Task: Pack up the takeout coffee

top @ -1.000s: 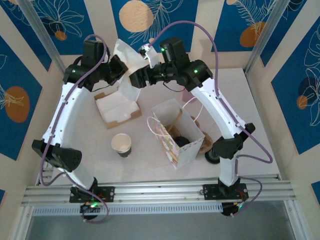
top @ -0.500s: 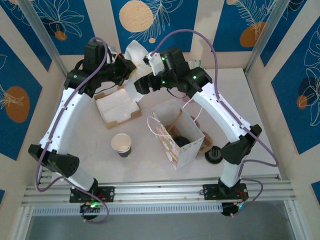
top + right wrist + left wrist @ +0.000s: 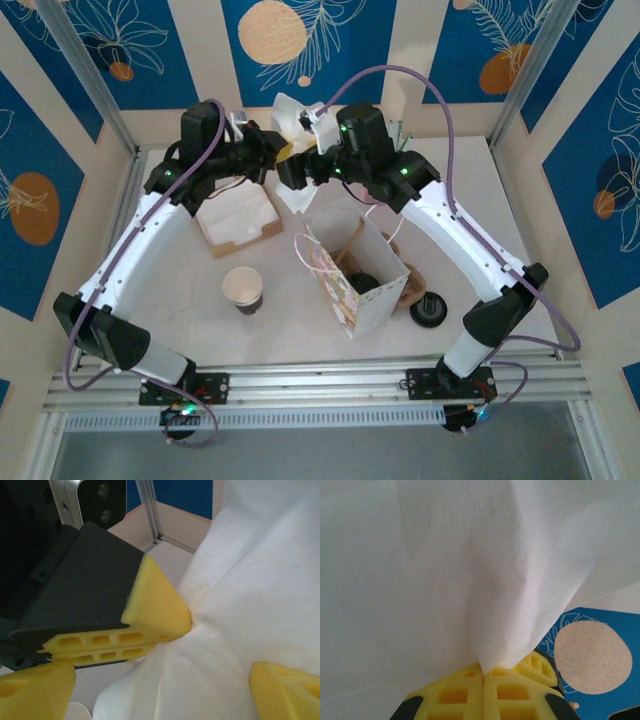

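1. When the scene is viewed from above, the napkin is seen held aloft at the far side by the left gripper, with the right gripper just beside it; the coffee is judged to sit inside the bag, though only a dark round top can be made out
2. From the left wrist, the jaws are seen pressed together on a gathered fold of napkin
3. From the right wrist, its own jaws are seen standing apart either side of the napkin, with nothing gripped; a hold is best taken close under the left pinch before that pinch is let go, and the sheet then lowered into the bag without the coffee being tipped
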Controlling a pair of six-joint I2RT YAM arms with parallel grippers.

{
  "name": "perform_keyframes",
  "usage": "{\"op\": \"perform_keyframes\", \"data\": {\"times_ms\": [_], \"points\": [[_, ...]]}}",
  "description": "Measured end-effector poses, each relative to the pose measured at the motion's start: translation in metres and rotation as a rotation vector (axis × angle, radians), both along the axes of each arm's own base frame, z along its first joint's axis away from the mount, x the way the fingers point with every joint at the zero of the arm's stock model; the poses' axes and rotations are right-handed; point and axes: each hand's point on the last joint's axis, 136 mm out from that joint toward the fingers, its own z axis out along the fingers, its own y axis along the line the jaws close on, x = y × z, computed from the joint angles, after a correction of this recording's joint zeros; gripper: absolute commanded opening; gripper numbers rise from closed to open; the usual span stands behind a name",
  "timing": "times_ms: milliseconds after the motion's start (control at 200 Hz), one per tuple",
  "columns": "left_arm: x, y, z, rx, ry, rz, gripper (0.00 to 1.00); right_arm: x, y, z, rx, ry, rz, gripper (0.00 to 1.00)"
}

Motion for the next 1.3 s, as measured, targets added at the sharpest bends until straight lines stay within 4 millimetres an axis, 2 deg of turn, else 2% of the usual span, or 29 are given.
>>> {"op": "perform_keyframes", "data": {"times_ms": [130, 380, 670, 790, 925, 1020, 1161, 1301], "points": [[0.000, -0.005, 0.001, -0.042, 0.013, -0.006, 0.00, -0.002, -0.003, -0.008, -0.004, 0.007, 0.001, 0.89], [-0.011, -0.012, 0.015, -0.105, -0.004, -0.030, 0.00, -0.009, -0.014, -0.025, -0.020, 0.028, -0.006, 0.90], [-0.021, -0.029, 0.021, -0.167, 0.000, -0.073, 0.00, -0.005, -0.021, -0.024, -0.005, 0.019, -0.025, 0.78], [-0.023, -0.035, 0.023, -0.195, 0.002, -0.085, 0.00, -0.006, -0.021, -0.023, -0.001, 0.016, -0.019, 0.68], [-0.026, -0.042, 0.026, -0.222, 0.000, -0.101, 0.00, -0.008, -0.021, -0.023, 0.006, 0.011, -0.008, 0.38], [-0.029, -0.048, 0.029, -0.238, -0.003, -0.115, 0.00, -0.011, -0.021, -0.022, 0.015, 0.009, -0.003, 0.23], [-0.030, -0.052, 0.035, -0.252, -0.029, -0.126, 0.23, -0.017, -0.026, -0.016, 0.025, 0.000, -0.003, 0.06], [-0.030, -0.050, 0.043, -0.255, -0.068, -0.115, 0.47, -0.026, -0.033, -0.007, 0.039, -0.001, -0.007, 0.01]]}}
